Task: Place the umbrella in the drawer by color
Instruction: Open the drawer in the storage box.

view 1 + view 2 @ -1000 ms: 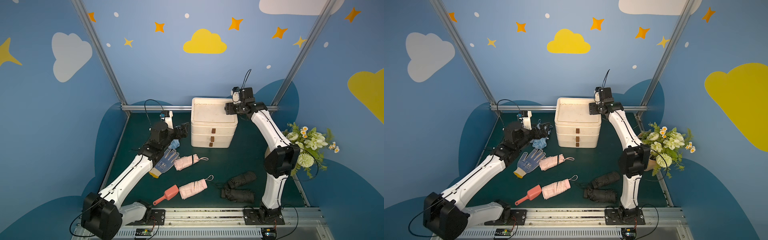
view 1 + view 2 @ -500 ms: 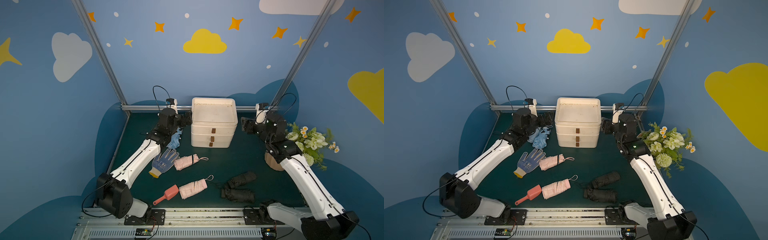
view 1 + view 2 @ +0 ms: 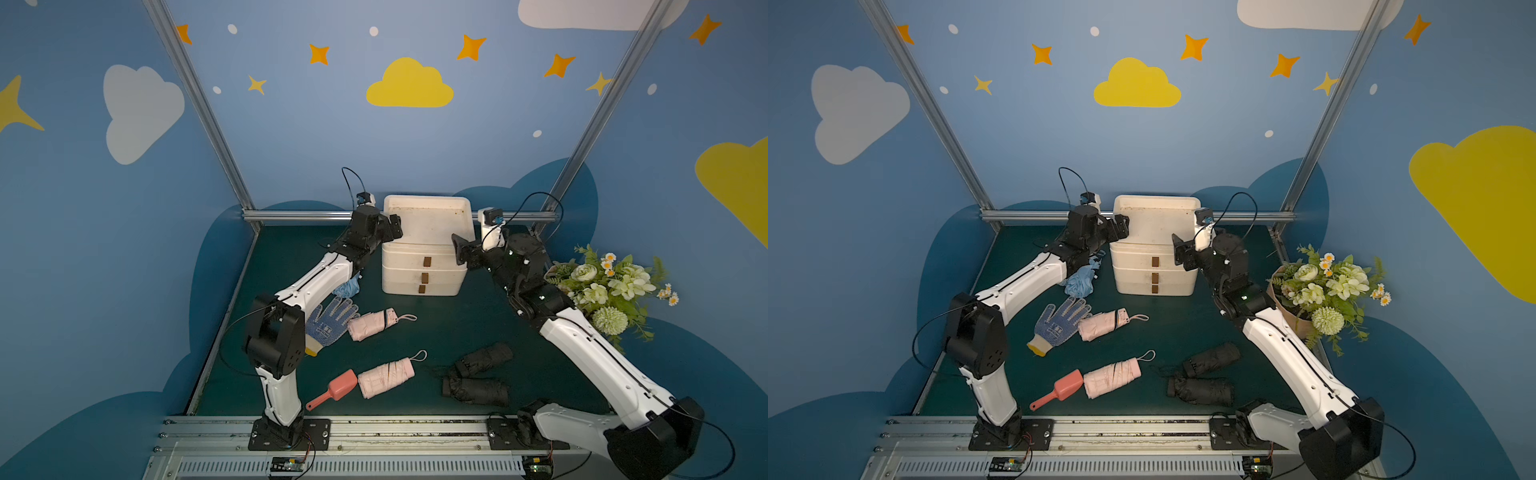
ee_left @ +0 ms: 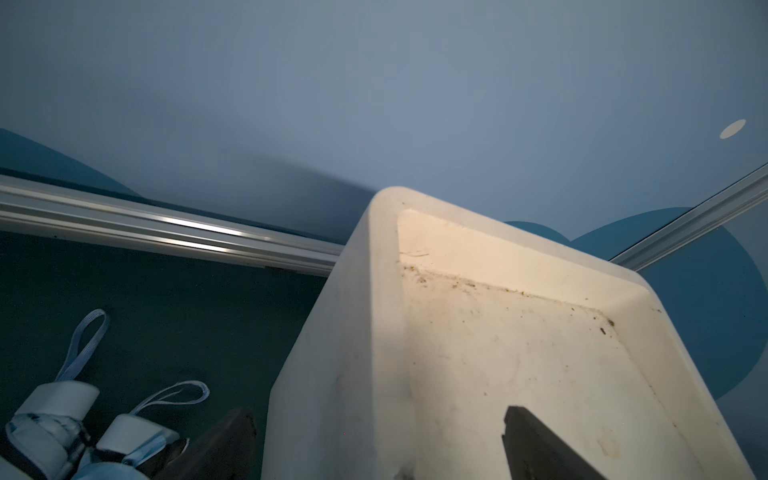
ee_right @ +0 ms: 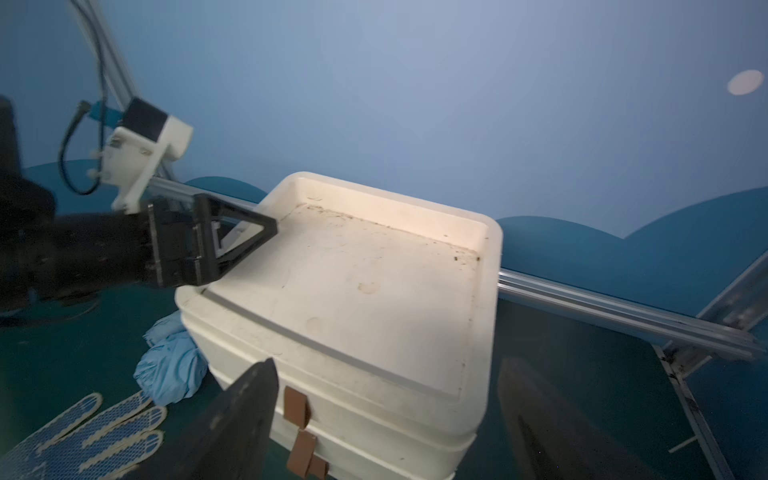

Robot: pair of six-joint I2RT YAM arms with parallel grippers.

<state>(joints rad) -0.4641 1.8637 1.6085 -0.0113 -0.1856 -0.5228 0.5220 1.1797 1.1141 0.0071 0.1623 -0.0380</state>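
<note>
Blue walls painted with clouds and stars enclose a dark green surface (image 3: pixel 457 324). At the back centre of both top views stands a white drawer unit (image 3: pixel 440 274) with three brown-tabbed drawers, all looking closed.

The left gripper (image 3: pixel 395 226) sits at the unit's upper left edge. In the left wrist view its jaws are spread wide across the unit's rim, one finger outside and one over the shallow top. They hold nothing, and contact cannot be judged. The right gripper (image 3: pixel 461 249) is at the unit's right side near the top. In the right wrist view it is also spread wide and empty, with the unit's front corner showing between its fingers.

None of the umbrellas is in a drawer:
- The blue umbrellas (image 3: pixel 347 286) lie bundled just left of the unit, partly under the left arm.
- One pink umbrella (image 3: pixel 372 324) lies at centre, touching a blue dotted glove (image 3: pixel 330 322).
- A second pink umbrella (image 3: pixel 386 378) lies lower, just beside a pink scoop (image 3: pixel 336 388).
- Two black umbrellas (image 3: pixel 478 374) lie together at lower right.

A flower bouquet (image 3: pixel 606 286) stands at the right edge.
</note>
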